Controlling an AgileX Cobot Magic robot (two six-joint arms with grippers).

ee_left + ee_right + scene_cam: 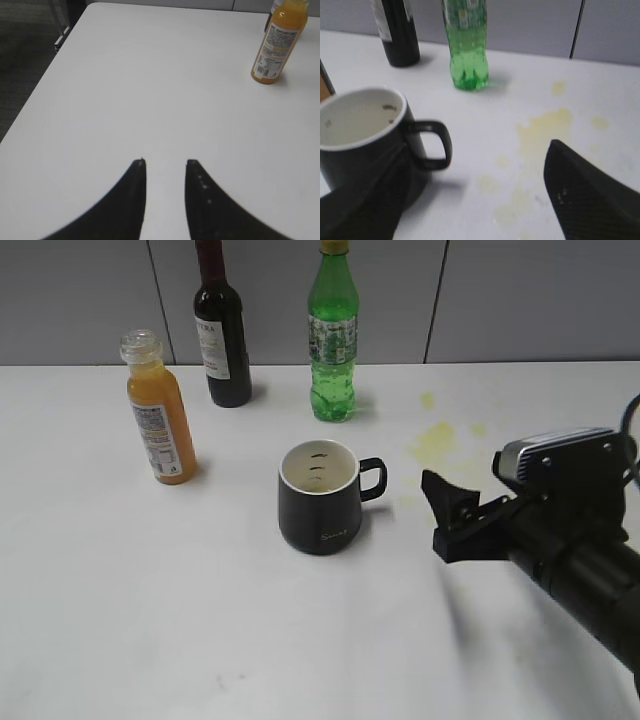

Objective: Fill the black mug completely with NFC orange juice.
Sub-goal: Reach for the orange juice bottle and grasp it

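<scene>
The black mug (pixel 320 502) stands mid-table with its handle to the right; its white inside shows a few dark marks. It also shows in the right wrist view (pixel 362 140). The NFC orange juice bottle (pixel 160 415) stands uncapped at the left, nearly full, and shows in the left wrist view (pixel 278 44). My right gripper (pixel 446 515) is open and empty, just right of the mug's handle; in its wrist view (pixel 477 155) the left finger overlaps the mug's body. My left gripper (pixel 165 163) is open and empty over bare table, well short of the juice bottle.
A dark wine bottle (pixel 222 335) and a green soda bottle (pixel 333 345) stand at the back, behind the mug. Yellowish stains (pixel 432 443) mark the table right of the mug. The table's left edge (pixel 47 85) is near the left gripper.
</scene>
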